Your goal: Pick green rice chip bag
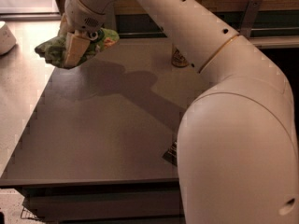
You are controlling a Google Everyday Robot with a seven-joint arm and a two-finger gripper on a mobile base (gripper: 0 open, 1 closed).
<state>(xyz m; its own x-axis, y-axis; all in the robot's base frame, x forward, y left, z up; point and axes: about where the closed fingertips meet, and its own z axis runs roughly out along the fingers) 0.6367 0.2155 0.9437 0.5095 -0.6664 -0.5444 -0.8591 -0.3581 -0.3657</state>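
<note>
No lettering is legible on the green rice chip bag (50, 54) gripped by the claw (74, 55) upper left.
</note>
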